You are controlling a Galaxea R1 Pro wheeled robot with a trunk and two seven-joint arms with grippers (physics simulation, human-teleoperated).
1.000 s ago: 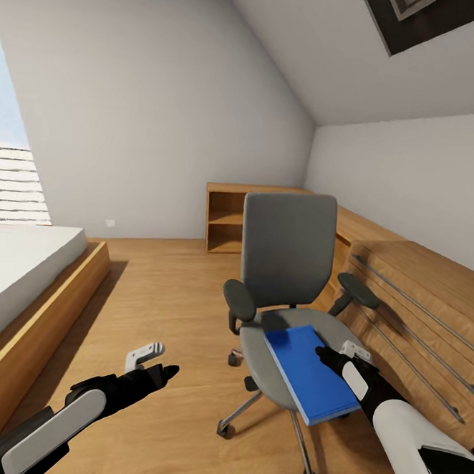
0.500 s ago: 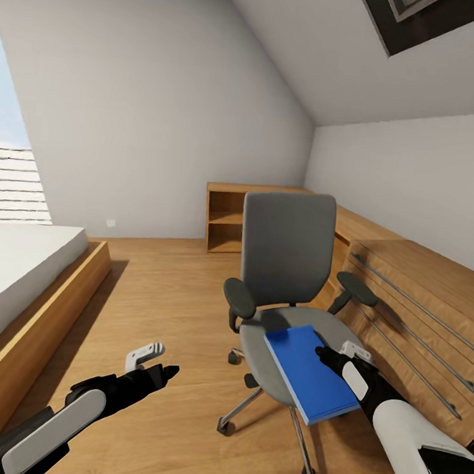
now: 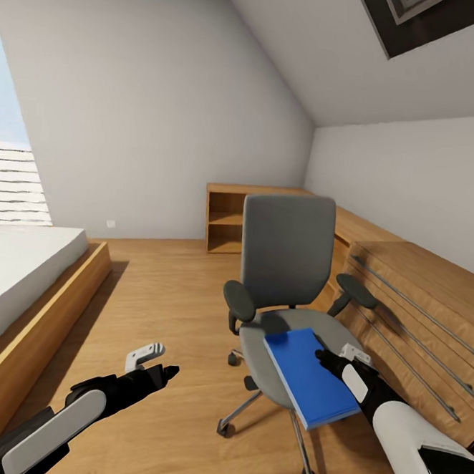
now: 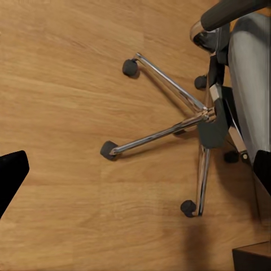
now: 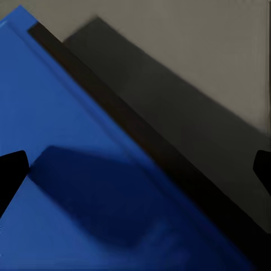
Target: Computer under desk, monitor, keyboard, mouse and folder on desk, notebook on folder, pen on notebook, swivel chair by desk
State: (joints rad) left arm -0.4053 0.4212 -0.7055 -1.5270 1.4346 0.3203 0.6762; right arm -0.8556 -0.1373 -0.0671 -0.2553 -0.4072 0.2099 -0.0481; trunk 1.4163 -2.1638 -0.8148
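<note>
The bedroom, with its oak floor [image 3: 160, 295], grey sloped walls and a skylight [image 3: 421, 19], is seen from the head camera; a bed [image 3: 17, 282] is placed at the left, an open oak shelf unit [image 3: 228, 218] against the far wall and an oak drawer unit [image 3: 417, 310] with bar handles along the right. The swivel chair [image 3: 287, 259] is stood between shelf and drawer unit, just beside the latter, its tall grey back upright and its chrome star base [image 4: 180, 124] spread on castors over the floor, as shown by the left wrist camera. The folder [image 3: 309, 376], bright blue and flat, is carried on the chair's seat, with its near end overhanging the front edge of the seat. The right arm is extended forward over the seat, and the right gripper [image 3: 334, 357] is held at the folder's right edge; in the right wrist view its dark fingertips [image 5: 11, 169] are seen spread well apart above the blue cover [image 5: 73, 186] and the grey seat, so the jaws are parted and nothing is clasped. The left arm is stretched forward low over bare floor, well apart from the chair; the left gripper [image 3: 155, 363] is shown with its fingers apart and unloaded.
</note>
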